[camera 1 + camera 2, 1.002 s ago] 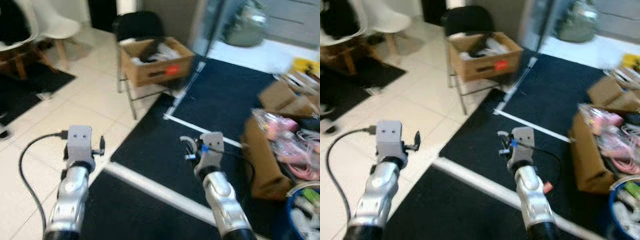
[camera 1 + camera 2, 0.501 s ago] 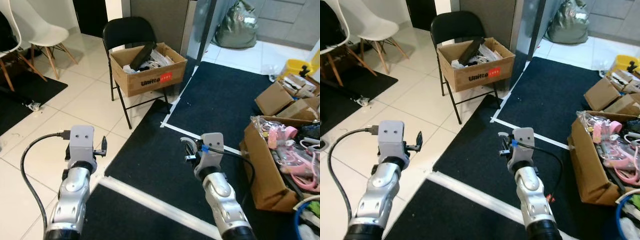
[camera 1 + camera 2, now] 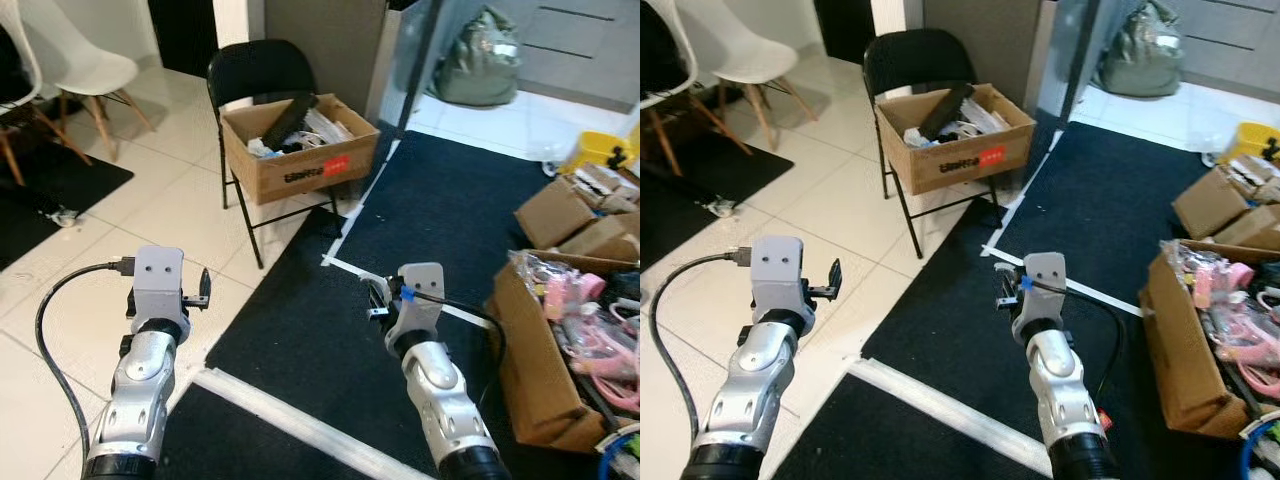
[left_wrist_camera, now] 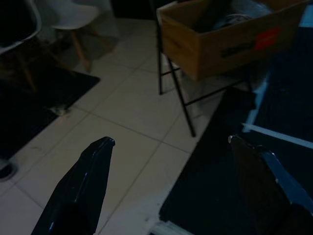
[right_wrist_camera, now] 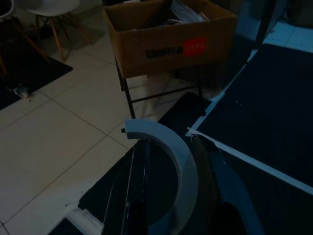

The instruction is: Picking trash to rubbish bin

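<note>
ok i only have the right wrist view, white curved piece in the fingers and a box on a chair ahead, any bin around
observer: Head view has a sliver of blue rim at the robot's far right, possibly a bin.
operator: whats the left gripper doing
observer: The left gripper is open, holding nothing, above white tile.
operator: anything in the way to that rim
observer: An open brown box of pink items stands on the black mat, right of the right gripper.

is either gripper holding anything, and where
The right gripper is shut on a curved white strip, pinched at its lower end. The left gripper is open and holds nothing.
</note>
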Robot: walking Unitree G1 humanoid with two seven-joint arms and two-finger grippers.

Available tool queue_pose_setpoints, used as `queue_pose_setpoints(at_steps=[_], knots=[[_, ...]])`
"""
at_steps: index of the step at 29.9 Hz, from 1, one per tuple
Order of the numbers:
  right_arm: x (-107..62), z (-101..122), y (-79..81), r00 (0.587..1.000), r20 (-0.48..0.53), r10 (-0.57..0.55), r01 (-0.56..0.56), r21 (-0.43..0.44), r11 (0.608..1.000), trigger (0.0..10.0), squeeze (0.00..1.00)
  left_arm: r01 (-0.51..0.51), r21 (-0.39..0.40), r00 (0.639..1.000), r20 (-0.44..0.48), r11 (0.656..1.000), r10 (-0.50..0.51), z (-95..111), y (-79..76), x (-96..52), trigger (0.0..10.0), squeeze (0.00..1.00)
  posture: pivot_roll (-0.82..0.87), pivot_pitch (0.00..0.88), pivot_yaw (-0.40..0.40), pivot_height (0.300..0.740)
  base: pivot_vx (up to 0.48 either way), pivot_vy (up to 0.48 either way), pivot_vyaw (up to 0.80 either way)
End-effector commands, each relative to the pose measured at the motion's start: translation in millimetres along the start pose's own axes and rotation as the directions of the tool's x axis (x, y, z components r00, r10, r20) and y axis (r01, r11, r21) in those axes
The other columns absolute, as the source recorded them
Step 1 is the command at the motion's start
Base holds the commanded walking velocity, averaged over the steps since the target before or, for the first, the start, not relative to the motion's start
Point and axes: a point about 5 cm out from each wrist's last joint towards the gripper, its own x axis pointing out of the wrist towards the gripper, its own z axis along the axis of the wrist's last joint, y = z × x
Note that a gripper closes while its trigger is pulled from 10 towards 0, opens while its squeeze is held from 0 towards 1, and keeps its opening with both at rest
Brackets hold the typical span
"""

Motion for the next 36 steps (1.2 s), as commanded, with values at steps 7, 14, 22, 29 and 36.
queue_pose_setpoints(at_steps=[7,14,22,29,36], knots=[[-4.0,-4.8,-5.3,1.000,-0.019,-0.023,0.023,0.015,1.000,10.0,0.00,0.016,0.004,1.000,-0.017,1.000,-0.016,-3.8,-3.6,-1.0,10.0,0.00,0.09,0.082,-0.005,0.740,0.304,0.000,0.00],[-4.4,-5.6,-4.2,1.000,-0.023,-0.016,0.016,0.024,1.000,10.0,0.00,0.021,0.004,1.000,-0.015,1.000,-0.021,-2.9,-5.1,-0.4,10.0,0.00,0.10,0.086,-0.006,0.740,0.304,0.000,0.00],[-4.1,-3.8,-5.7,1.000,-0.012,-0.020,0.020,0.028,0.999,10.0,0.00,0.010,0.007,1.000,-0.018,1.000,-0.009,-2.9,-1.7,0.8,10.0,0.00,0.09,0.085,-0.005,0.740,0.301,0.000,0.00],[-1.8,2.1,-12.9,0.998,0.008,-0.056,0.056,0.033,0.998,10.0,0.00,0.032,-0.001,0.999,-0.016,0.999,-0.032,-1.9,-10.7,4.9,10.0,0.00,0.08,0.081,0.005,0.740,0.301,0.000,0.00],[-4.6,3.4,-16.6,0.995,0.029,-0.097,0.095,0.048,0.994,10.0,0.00,0.040,0.001,0.999,-0.010,0.999,-0.040,-1.3,-12.9,5.2,10.0,0.00,0.07,0.074,0.010,0.740,0.302,0.000,0.00]])
